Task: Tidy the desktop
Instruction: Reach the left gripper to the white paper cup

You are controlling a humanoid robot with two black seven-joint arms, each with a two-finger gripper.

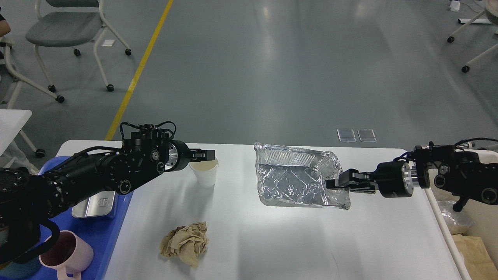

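Note:
The white desktop (272, 241) carries a white paper cup (205, 174) and a crumpled brown paper ball (185, 244); a crinkled foil tray (295, 179) is held above it. My right gripper (334, 183) reaches in from the right and is shut on the foil tray's right rim. My left gripper (208, 154) reaches in from the left, its tip at the cup's rim, just above the far edge. Its fingers overlap in this view, so I cannot tell their state.
A blue plastic tray (113, 237) at the left holds a steel box (95, 204) and a pink mug (66, 252), partly hidden by my left arm. A cream-white bin (472, 237) stands beside the table's right edge. Wheeled chairs stand on the floor beyond.

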